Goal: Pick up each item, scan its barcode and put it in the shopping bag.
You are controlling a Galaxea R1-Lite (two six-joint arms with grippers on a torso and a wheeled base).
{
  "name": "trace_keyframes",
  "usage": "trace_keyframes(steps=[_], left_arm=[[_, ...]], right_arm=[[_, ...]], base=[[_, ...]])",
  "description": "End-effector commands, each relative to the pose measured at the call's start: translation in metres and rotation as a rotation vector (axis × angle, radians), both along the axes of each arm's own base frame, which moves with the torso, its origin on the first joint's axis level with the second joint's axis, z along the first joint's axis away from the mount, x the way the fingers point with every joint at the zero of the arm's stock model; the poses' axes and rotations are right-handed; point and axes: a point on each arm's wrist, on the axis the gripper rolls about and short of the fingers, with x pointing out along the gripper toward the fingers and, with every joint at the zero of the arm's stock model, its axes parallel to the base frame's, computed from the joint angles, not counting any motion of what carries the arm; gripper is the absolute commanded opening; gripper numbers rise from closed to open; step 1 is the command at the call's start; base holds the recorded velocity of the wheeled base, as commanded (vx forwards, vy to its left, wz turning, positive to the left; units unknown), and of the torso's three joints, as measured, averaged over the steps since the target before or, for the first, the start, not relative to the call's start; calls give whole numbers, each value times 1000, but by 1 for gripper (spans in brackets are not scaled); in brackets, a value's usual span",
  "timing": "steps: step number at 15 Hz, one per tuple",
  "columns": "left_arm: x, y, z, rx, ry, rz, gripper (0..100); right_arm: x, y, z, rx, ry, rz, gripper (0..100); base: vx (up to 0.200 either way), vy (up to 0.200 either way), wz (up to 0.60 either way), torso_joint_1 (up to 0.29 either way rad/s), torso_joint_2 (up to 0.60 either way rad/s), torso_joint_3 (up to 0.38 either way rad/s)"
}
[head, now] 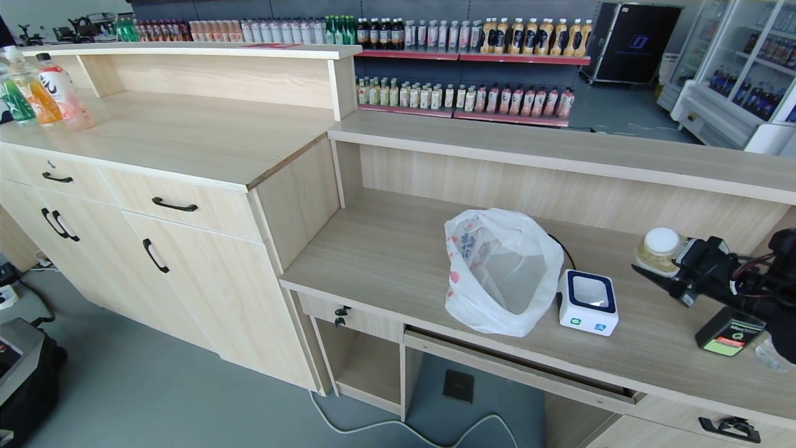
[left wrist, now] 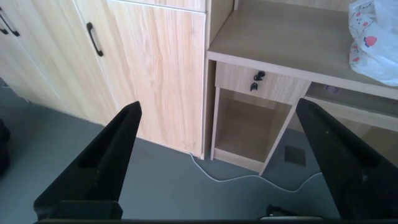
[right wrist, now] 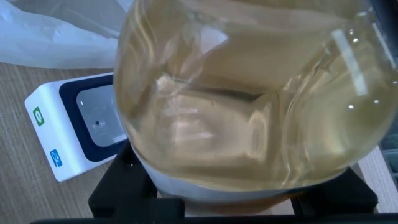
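Note:
My right gripper (head: 668, 264) is shut on a clear jar (head: 659, 250) with a white lid and yellowish contents, held above the right side of the counter. The jar (right wrist: 249, 99) looms very close in the right wrist view. The white barcode scanner (head: 588, 302) with a dark-framed window sits on the counter, left of the jar and lower; it is also the white box (right wrist: 81, 127) left of the jar in the right wrist view. The white plastic shopping bag (head: 500, 269) stands open just left of the scanner. My left gripper (left wrist: 217, 155) hangs open over the floor beside the counter, with the bag's edge (left wrist: 373, 37) in sight.
A small black box with a green label sits on the counter under my right arm. Three drink bottles (head: 40, 87) stand on the higher counter at far left. A raised ledge (head: 559, 149) runs behind the lower counter. Shelves of bottles line the back wall.

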Motion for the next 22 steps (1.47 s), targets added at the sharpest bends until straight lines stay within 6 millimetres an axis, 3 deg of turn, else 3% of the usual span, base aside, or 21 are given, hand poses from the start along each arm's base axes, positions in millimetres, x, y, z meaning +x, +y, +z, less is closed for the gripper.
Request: trace_keyframes(steps=[1,19,20,21,22], left_arm=[[0,0,0,0,-1,0,100],[0,0,0,0,-1,0,100],[0,0,0,0,-1,0,100],[0,0,0,0,-1,0,100],[0,0,0,0,-1,0,100]], right_arm=[[1,0,-3,2,6,1,0],[8,3,-7,2,-10,15,0],[8,3,-2,18,-16,13,0],[1,6,15,74,-23,6,0],[-17,9,33,167,0,-12,0]], base=[[0,0,0,0,0,0],[0,0,0,0,0,0],[0,0,0,0,0,0],[0,0,0,0,0,0],[0,0,0,0,0,0]])
